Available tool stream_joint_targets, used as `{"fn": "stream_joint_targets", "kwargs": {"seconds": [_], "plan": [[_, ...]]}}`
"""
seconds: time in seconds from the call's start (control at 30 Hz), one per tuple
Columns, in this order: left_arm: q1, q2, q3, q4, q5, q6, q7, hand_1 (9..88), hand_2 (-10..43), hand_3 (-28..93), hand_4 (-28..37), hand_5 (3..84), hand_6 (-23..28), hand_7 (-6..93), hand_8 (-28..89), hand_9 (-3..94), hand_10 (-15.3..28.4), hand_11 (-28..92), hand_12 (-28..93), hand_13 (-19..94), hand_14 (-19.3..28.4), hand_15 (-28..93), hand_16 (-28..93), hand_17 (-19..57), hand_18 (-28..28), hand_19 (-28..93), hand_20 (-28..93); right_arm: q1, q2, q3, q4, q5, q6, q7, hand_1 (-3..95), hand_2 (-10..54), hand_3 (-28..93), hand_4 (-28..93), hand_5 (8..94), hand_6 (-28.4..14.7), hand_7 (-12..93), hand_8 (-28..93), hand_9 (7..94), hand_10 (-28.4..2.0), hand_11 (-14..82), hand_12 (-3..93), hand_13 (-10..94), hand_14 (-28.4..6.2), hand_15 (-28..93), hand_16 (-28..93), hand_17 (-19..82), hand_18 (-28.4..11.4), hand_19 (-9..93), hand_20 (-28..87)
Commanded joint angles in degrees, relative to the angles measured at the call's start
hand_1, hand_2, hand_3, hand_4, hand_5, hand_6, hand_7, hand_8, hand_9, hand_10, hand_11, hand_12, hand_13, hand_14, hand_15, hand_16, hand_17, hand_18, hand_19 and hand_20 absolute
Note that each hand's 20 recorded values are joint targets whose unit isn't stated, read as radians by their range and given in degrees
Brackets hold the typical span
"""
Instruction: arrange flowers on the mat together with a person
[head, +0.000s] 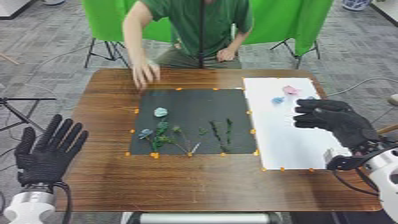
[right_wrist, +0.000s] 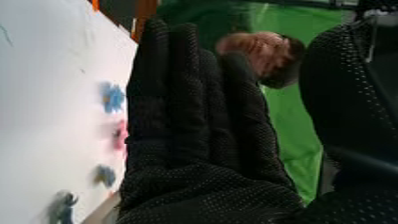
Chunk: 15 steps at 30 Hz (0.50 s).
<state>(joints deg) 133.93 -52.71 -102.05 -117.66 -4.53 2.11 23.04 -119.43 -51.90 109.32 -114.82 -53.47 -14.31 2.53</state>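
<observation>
My right hand (head: 327, 116) is over the white mat (head: 284, 135), its fingers straight and pointing left. In the right wrist view, nothing is between the thumb and fingers of my right hand (right_wrist: 200, 150). A pink flower (head: 290, 90) and a blue flower (head: 278, 100) lie on the white mat's far part; the blue flower (right_wrist: 113, 98) and pink flower (right_wrist: 119, 134) show beside my fingers. The dark mat (head: 187, 107) holds a pale flower head (head: 161, 112), a blue flower (head: 146, 133) and several green stems (head: 229, 131). My left hand (head: 46, 162) is open at the table's left side.
A person sits across the wooden table (head: 195, 190), one hand (head: 145, 75) above its far left part and the other (head: 226, 54) near their body. Orange pieces (head: 253, 131) mark the mats' edges. A green screen (head: 293, 25) stands behind.
</observation>
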Motion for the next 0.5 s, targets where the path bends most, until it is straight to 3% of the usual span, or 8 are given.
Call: {"fn": "stream_joint_targets", "kwargs": {"seconds": [0.03, 0.1, 0.2, 0.5], "plan": [[0.3, -0.65, 0.16, 0.19, -0.21, 0.53, -0.66, 25.6, 10.7, 69, -28.3, 45.0, 6.9, 7.3, -8, 41.4, 13.8, 14, 8, 32, 15.6, 31, -7, -2.2, 13.5, 31, 13, -1.3, 0.7, -1.5, -1.1, -3.4, 5.8, -3.6, 40.6, -9.5, 67, -20, 56.0, -1.9, 13, -10, 57.6, -11.5, 7.8, 13.2, 53, -8.4, 14, 12, 44, -6.7, 27, 29], [0.7, -0.72, 0.11, -0.01, -0.18, 0.58, -0.61, 25.6, 10.7, 69, -28.3, 45.0, 6.9, 7.4, -8, 41.3, 13.8, 14, 8, 32, 15.6, 31, -7, -2.2, 13.5, 31, 13, -1.3, 1.2, -2.4, -1.4, -5.6, 9.0, -4.4, 40.6, -9.5, 68, -22, 55.9, -1.8, 14, -11, 56.9, -11.3, 7.6, 13.3, 51, -8.1, 14, 11, 43, -6.8, 21, 36], [0.4, -0.59, 0.31, 0.16, -0.16, 0.54, -0.82, 25.6, 10.8, 69, -28.3, 45.0, 6.9, 7.4, -8, 41.3, 13.7, 14, 8, 32, 15.6, 31, -7, -2.1, 13.5, 31, 13, -1.5, 2.6, -3.6, -1.9, -10.5, 13.2, -5.3, 40.0, -9.5, 70, -23, 55.0, -1.5, 14, -11, 53.5, -10.9, 7.1, 13.2, 46, -8.3, 13, 11, 41, -7.3, 16, 37], [0.2, -0.87, 0.7, 0.31, -0.02, 0.63, -0.85, 25.5, 10.7, 69, -28.3, 45.0, 6.9, 7.5, -8, 41.3, 13.7, 14, 8, 32, 15.7, 31, -7, -2.2, 13.5, 31, 13, -0.1, 4.0, -3.0, -1.3, -28.7, 16.2, -2.3, 40.1, -9.5, 74, -26, 48.8, -0.9, 16, -12, 44.5, -10.3, 5.3, 12.1, 35, -7.5, 11, 10, 32, -7.4, 1, 35]]}}
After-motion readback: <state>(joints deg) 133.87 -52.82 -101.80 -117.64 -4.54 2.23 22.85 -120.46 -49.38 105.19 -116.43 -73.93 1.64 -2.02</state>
